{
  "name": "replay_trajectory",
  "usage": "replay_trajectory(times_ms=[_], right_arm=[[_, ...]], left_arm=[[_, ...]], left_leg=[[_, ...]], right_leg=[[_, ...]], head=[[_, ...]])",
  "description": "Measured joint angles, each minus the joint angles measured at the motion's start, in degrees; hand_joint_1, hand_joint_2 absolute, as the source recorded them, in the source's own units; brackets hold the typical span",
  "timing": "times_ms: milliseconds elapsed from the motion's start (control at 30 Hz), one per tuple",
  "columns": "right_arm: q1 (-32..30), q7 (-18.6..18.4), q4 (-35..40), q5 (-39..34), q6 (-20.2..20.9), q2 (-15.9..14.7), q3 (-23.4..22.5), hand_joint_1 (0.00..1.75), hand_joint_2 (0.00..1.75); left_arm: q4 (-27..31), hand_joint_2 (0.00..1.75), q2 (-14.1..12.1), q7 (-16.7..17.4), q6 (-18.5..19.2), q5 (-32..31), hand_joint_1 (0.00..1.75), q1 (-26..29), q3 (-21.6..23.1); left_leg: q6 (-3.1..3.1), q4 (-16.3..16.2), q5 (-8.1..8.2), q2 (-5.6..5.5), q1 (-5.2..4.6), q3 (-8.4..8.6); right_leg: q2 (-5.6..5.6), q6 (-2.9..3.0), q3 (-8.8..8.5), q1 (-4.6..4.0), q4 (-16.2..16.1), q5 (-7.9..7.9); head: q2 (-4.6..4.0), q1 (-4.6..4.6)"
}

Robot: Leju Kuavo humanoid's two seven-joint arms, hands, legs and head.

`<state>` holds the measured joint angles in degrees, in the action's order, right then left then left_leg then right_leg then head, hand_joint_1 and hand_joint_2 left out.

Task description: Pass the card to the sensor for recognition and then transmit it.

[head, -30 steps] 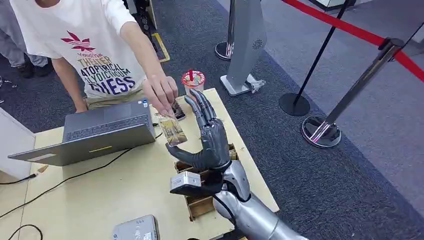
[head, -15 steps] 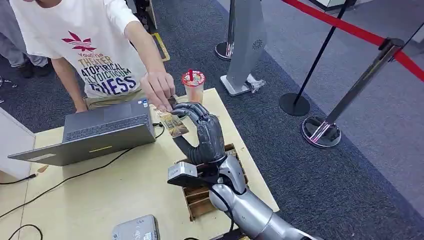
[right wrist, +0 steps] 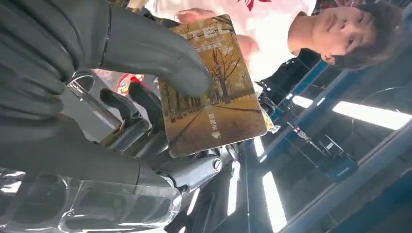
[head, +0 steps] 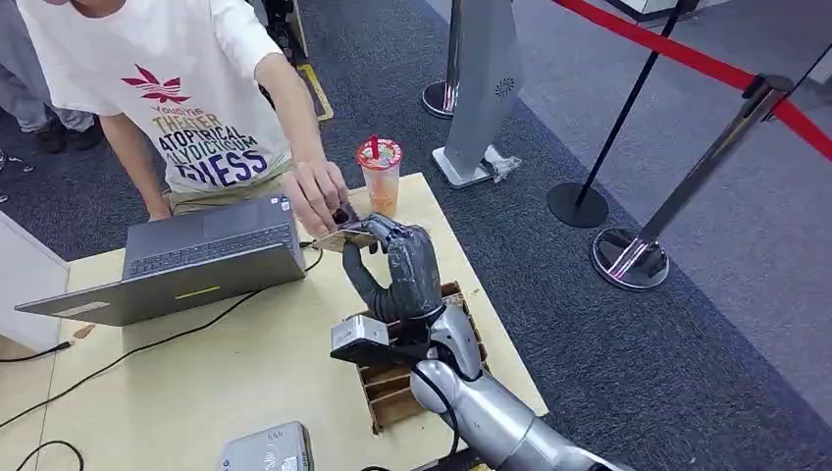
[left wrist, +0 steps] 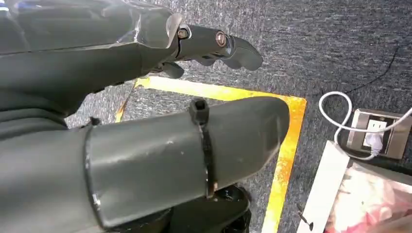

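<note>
Carpeted demo floor, wooden counter (head: 245, 373) carrying a laptop (head: 186, 260). Right hand (head: 402, 270) is pinching the card (right wrist: 211, 90) between thumb and fingers, while a person's hand (head: 314, 191) at its 11 o'clock is touching the far edge, probably mid-handover. Left hand (left wrist: 145, 111) is hanging over carpet, holding nothing, fingers apart.

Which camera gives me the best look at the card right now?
The right wrist view: the card shows its printed face of autumn trees, pinched by the right hand. The head view shows the card small and nearly edge-on, with a person's hand at it. The left wrist view looks at the floor.
</note>
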<state>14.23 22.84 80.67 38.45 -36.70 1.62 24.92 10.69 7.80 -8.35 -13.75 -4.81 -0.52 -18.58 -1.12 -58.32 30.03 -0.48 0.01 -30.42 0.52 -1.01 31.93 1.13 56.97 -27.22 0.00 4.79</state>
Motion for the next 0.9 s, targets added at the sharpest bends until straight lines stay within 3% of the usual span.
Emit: replay_trajectory(times_ms=[167, 267, 467, 733, 900], right_arm=[[0.0, 0.6, -0.3, -2.1, 1.0, 0.2, 0.0, 1.75, 1.75], [-0.1, 1.2, -0.2, -5.8, 3.8, 0.2, 0.0, 1.75, 1.75], [-0.8, 1.3, 1.2, -15.4, 13.7, 0.2, 0.0, 1.75, 1.75], [-1.5, -0.7, 2.9, -26.6, 31.6, 0.0, 0.7, 1.75, 1.75], [-1.5, -2.4, 2.9, -31.9, 40.4, -0.6, 2.6, 1.75, 1.75]], left_arm=[[0.0, 0.00, 0.0, -0.1, 0.0, 0.0, 0.00, 0.0, 0.0], [0.0, 0.00, 0.1, -0.1, 0.0, -0.2, 0.00, 0.0, 0.0], [0.0, 0.00, 0.1, -0.2, 0.6, -0.5, 0.00, 0.0, 0.0], [0.0, 0.00, 0.0, -0.3, 1.0, -0.5, 0.00, 0.0, 0.0], [0.0, 0.00, 0.0, -0.4, 1.1, -0.2, 0.00, 0.0, 0.0]], left_leg=[[0.00, 0.0, 0.00, 0.00, 0.00, 0.01], [0.00, 0.0, 0.00, 0.00, 0.00, 0.01], [0.00, 0.0, 0.00, 0.00, 0.00, 0.01], [0.00, 0.0, 0.00, 0.00, 0.00, 0.01], [0.00, 0.0, 0.00, 0.00, 0.00, 0.00]], right_leg=[[0.00, 0.00, 0.00, 0.00, 0.0, 0.00], [0.00, 0.00, 0.00, 0.00, 0.0, 0.00], [0.00, 0.00, 0.01, 0.00, 0.0, 0.00], [0.00, 0.00, 0.01, 0.00, 0.0, 0.00], [0.00, 0.00, 0.01, 0.00, 0.0, 0.00]], head=[[0.00, -0.02], [0.00, 0.00], [0.00, 0.00], [0.00, 0.00], [0.00, 0.00]])
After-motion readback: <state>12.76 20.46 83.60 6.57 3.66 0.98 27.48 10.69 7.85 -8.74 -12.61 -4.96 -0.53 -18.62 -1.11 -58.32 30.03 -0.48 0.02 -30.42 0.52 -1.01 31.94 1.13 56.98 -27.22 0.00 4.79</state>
